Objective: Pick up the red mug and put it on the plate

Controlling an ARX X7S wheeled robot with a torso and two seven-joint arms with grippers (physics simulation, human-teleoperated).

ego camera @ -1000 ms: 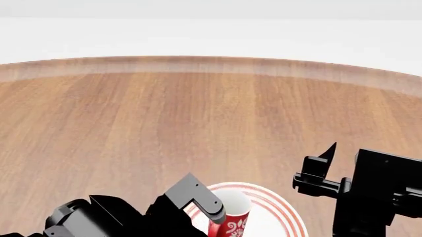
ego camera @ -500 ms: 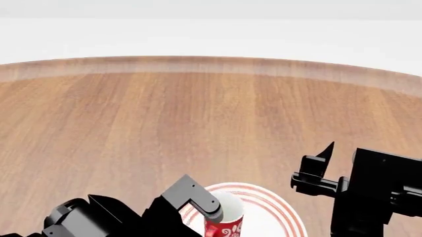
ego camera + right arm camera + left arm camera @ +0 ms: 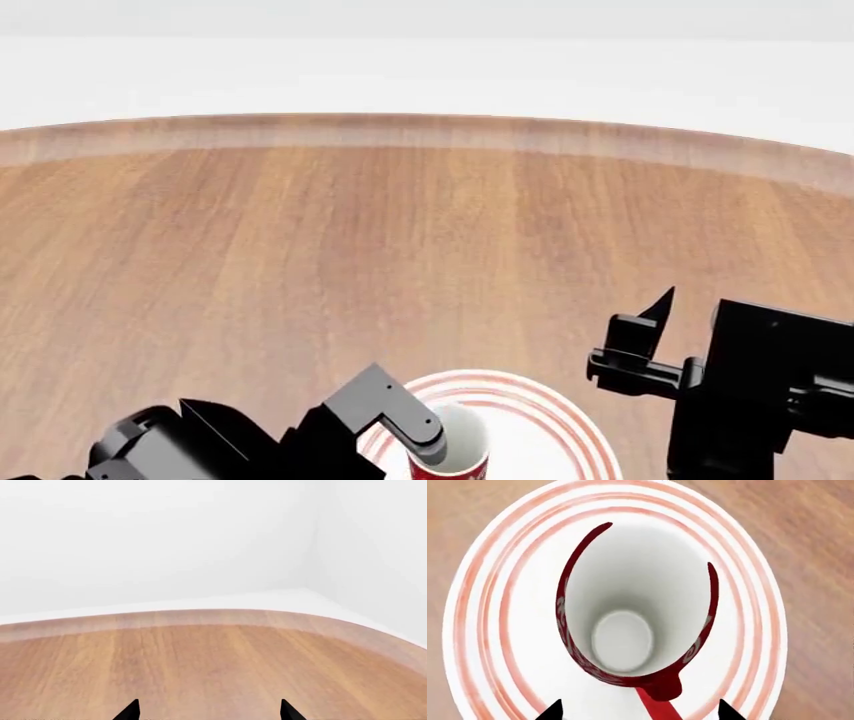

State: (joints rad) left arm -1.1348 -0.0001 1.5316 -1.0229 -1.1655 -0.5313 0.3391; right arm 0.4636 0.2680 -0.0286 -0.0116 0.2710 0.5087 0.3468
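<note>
The red mug [image 3: 639,630] stands upright on the plate [image 3: 500,630], its white inside open to the left wrist camera and its red handle [image 3: 657,707] pointing back toward that camera, between the two black fingertips [image 3: 554,711] of the left gripper [image 3: 639,711]. Those tips sit well apart, one on either side of the handle, and neither is seen touching the mug — the claw is spread, not clamped. In the head view the mug [image 3: 451,455] shows only its rim and a strip of red wall at the near edge of the picture, on the left part of the plate [image 3: 561,425], with the left gripper [image 3: 400,425] just beside it and partly over its rim. The plate lies on the wooden table [image 3: 400,230], near the table's close edge. The right gripper [image 3: 641,340] hangs to the right of the plate, above the wood and apart from the plate's rim; its wrist view shows two fingertips [image 3: 128,711] spread wide over bare table [image 3: 200,665] — nothing between them.
</note>
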